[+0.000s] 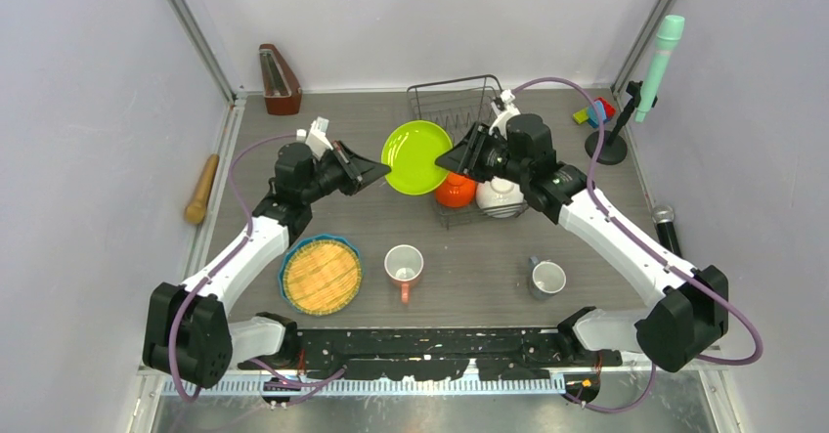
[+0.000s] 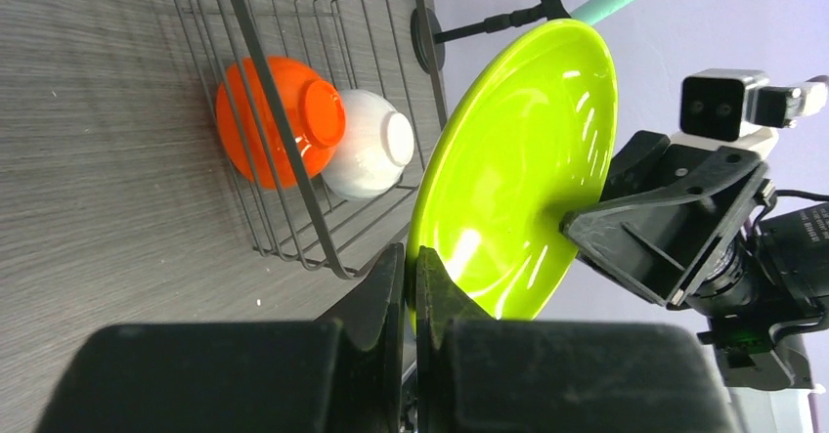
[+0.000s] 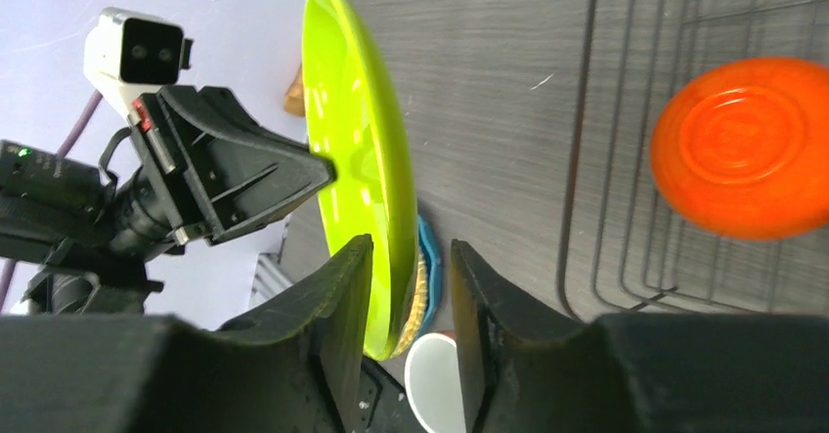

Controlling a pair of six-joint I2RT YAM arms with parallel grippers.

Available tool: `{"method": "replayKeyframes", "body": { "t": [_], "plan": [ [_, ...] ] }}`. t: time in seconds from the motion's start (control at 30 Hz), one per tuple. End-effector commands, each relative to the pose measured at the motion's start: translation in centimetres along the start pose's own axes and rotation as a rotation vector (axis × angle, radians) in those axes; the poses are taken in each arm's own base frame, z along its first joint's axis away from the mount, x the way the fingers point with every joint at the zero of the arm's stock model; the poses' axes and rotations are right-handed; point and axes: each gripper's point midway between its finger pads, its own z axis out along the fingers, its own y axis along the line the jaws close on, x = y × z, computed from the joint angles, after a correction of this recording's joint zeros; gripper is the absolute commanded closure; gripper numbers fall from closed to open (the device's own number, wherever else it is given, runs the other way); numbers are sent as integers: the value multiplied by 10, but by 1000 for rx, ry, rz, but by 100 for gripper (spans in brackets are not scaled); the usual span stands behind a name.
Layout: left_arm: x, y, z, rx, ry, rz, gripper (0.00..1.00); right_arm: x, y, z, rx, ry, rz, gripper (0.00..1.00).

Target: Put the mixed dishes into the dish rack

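The lime-green plate (image 1: 415, 156) (image 2: 518, 159) (image 3: 357, 140) hangs on edge in the air over the left edge of the dish rack (image 1: 455, 96). My left gripper (image 1: 376, 171) (image 2: 412, 257) is shut on its left rim. My right gripper (image 1: 452, 159) (image 3: 411, 257) straddles the opposite rim; one finger is against the plate, the other stands off with a gap. The orange bowl (image 1: 455, 191) (image 2: 279, 120) and white bowl (image 1: 501, 196) (image 2: 371, 154) lie in the rack's near end. On the table sit the blue-rimmed woven plate (image 1: 321, 275), pink mug (image 1: 404, 265) and grey-blue mug (image 1: 546, 279).
A wooden rolling pin (image 1: 202, 189) lies at the left wall. A brown wooden object (image 1: 279, 79) stands at the back left. Coloured blocks (image 1: 594, 112) and a teal microphone on a stand (image 1: 657, 62) are at the back right.
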Motion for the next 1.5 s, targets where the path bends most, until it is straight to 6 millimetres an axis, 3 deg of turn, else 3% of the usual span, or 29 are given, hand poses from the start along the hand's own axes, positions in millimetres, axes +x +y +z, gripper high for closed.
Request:
{"method": "replayKeyframes", "body": {
  "t": [0.0, 0.1, 0.17, 0.33, 0.4, 0.47, 0.53, 0.57, 0.6, 0.63, 0.7, 0.8, 0.97, 1.1, 1.27, 1.47],
  "plan": [
    [-10, -30, -2, 83, -41, 92, 100, -29, 4, -9, 71, -104, -73, 53],
    [-7, -29, 0, 78, -34, 102, 100, -33, -2, -11, 119, -113, -93, 43],
    [-6, -29, 0, 78, -28, 106, 100, -33, -4, -11, 139, -110, -100, 44],
    [-6, -28, 1, 62, -28, 116, 100, -32, -9, -10, 177, -111, -114, 65],
    [-5, -27, 2, 52, -24, 120, 100, -32, -10, -10, 183, -112, -121, 74],
    [-5, -26, 3, 49, -21, 123, 100, -30, -10, -10, 187, -103, -129, 92],
    [-4, -25, 5, 46, -17, 123, 100, -29, -10, -9, 196, -94, -140, 99],
    [-4, -25, 5, 46, -13, 122, 94, -31, -9, -9, 199, -93, -155, 99],
    [-3, -22, 6, 34, -9, 117, 80, -32, -13, -10, 222, -94, -164, 99],
    [-3, -17, 7, 10, -7, 107, 63, -38, -15, -12, 247, -116, -190, 100],
    [-2, -9, 9, -41, 2, 101, 42, -54, -24, -19, 331, -164, -252, 100],
    [-1, 3, 10, -110, 24, 120, 27, -92, -46, -39, 540, -283, -359, 100],
    [11, 18, 16, -210, 73, 177, 23, -147, -82, -78, 923, -436, -553, 100],
    [11, 31, 29, -340, 59, 250, 19, -177, -96, -85, 1105, -479, -640, 100],
    [13, 39, 60, -395, 100, 279, 20, -205, -114, -66, 1243, -426, -749, 100],
    [7, 55, 89, -450, 95, 291, 31, -221, -135, -35, 1302, -368, -874, 100]
  ]
}}
